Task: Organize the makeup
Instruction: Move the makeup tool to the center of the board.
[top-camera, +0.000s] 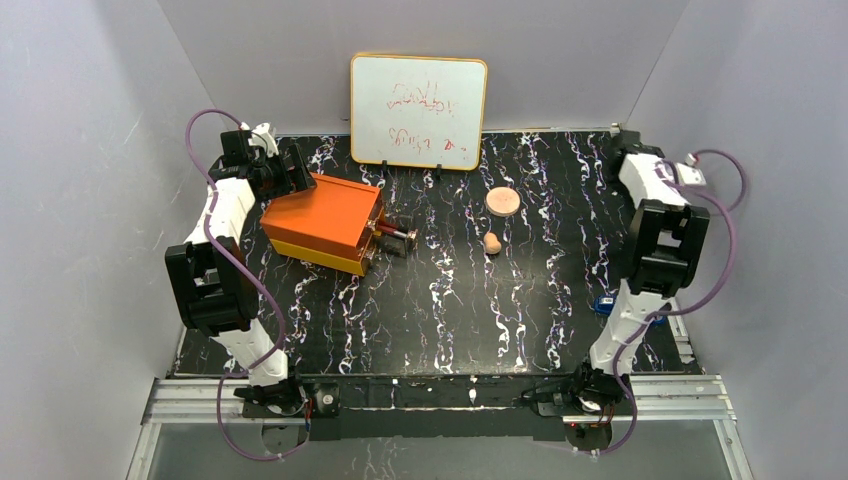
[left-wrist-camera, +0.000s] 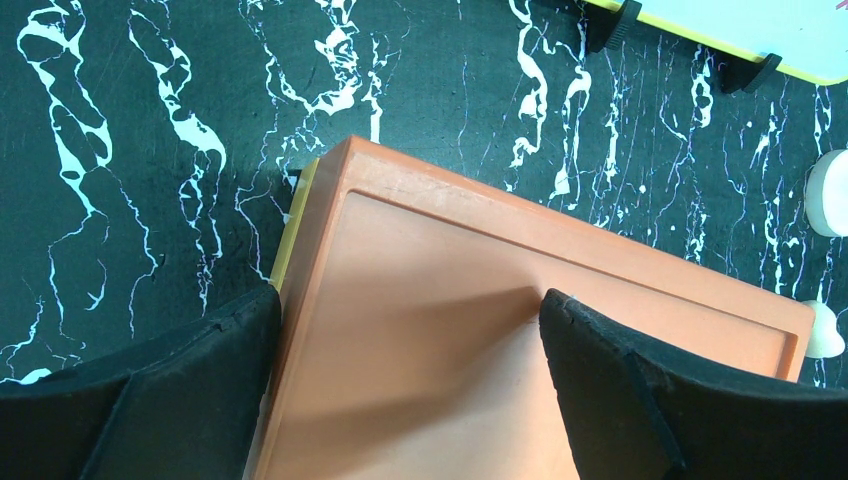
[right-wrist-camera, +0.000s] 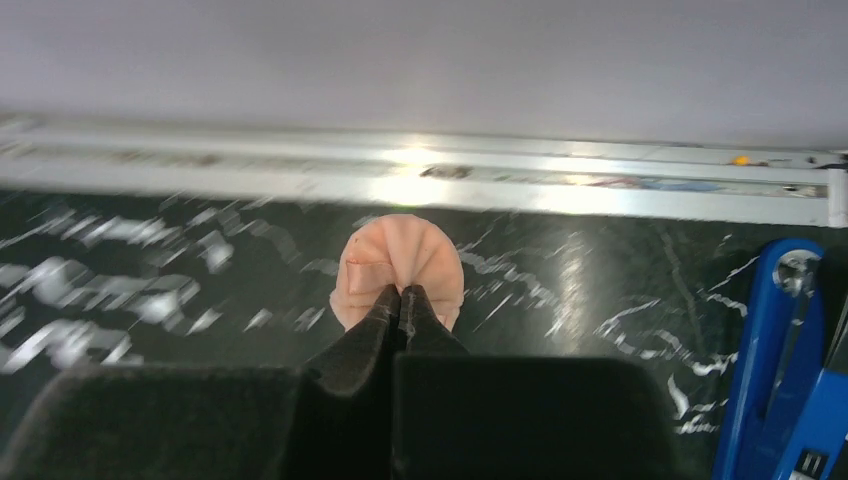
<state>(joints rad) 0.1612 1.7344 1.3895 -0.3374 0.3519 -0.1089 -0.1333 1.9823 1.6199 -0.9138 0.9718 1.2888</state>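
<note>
Whiteboard (top-camera: 418, 97) at the far edge has red scribbles, can't read them

Left gripper (left-wrist-camera: 410, 300) spread wide over the orange box (top-camera: 322, 218); right gripper (right-wrist-camera: 400, 295) pinched tight on a peach puff (right-wrist-camera: 400, 250).

The left arm (top-camera: 225, 210) and the right arm (top-camera: 662, 250) share white links and chunky black joint housings. A purple cable (top-camera: 189, 132) loops along each. The fingers (left-wrist-camera: 650, 400) are matte black, with a rough foam-like surface.
</note>
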